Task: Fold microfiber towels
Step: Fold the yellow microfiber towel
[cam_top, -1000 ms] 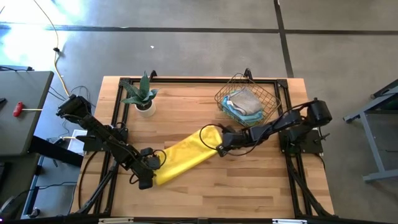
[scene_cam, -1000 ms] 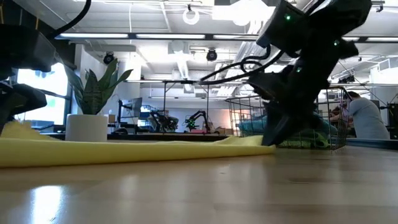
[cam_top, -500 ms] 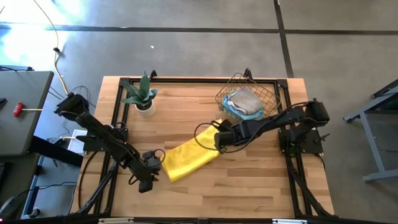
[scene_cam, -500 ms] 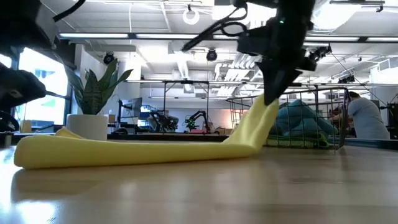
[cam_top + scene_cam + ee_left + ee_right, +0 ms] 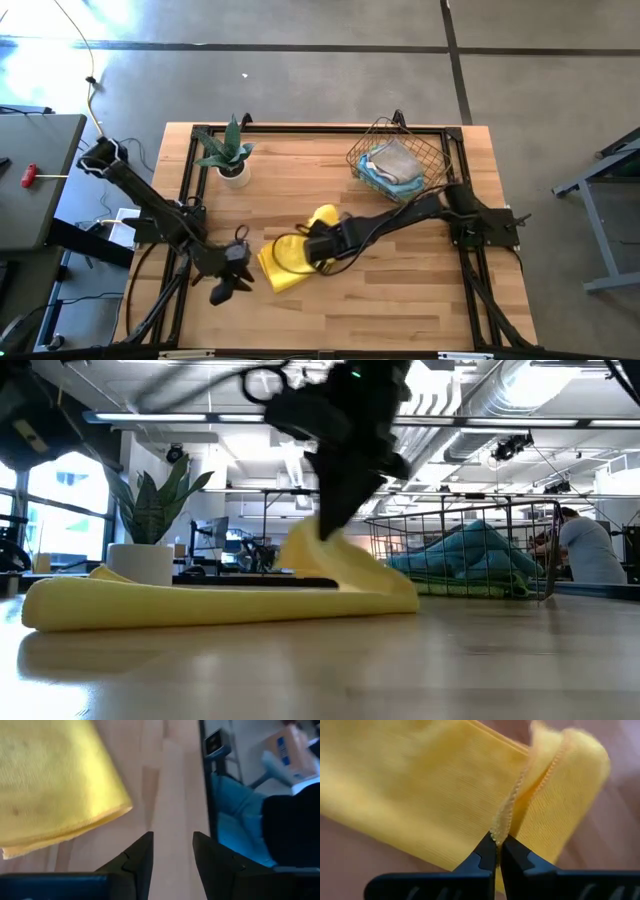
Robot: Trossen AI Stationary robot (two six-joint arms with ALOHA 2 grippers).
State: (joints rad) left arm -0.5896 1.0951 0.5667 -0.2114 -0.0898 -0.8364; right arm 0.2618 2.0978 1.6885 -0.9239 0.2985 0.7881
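A yellow microfiber towel point(image 5: 283, 268) lies on the wooden table left of centre, with its right end lifted and curled back over the rest point(image 5: 300, 550). My right gripper point(image 5: 498, 851) is shut on that end and reaches in from the right above the towel point(image 5: 312, 240). My left gripper point(image 5: 172, 855) hangs open near the towel's left end point(image 5: 222, 290), above the table, with nothing between its fingers. Blue and grey towels point(image 5: 392, 167) lie in the wire basket. My right gripper pinches the yellow towel's stitched edge point(image 5: 501, 831) between its two fingertips, at the end carried over. The fingers slant down from above. The held end is lifted clear point(image 5: 318, 545) and curves down in a slack fold to the part lying flat on the table point(image 5: 200, 603).
A wire basket point(image 5: 425, 150) stands at the far right and a potted plant point(image 5: 230, 158) at the far left. A black frame point(image 5: 190, 190) runs along the table's left, right and far edges. Bare wood point(image 5: 400, 290) lies near the front right.
My right gripper has risen and gone toward the table's left edge with the towel's right end, folding it over the rest. The towel's left end has stayed on the table. My left gripper has lifted and tipped up, away from the towel.
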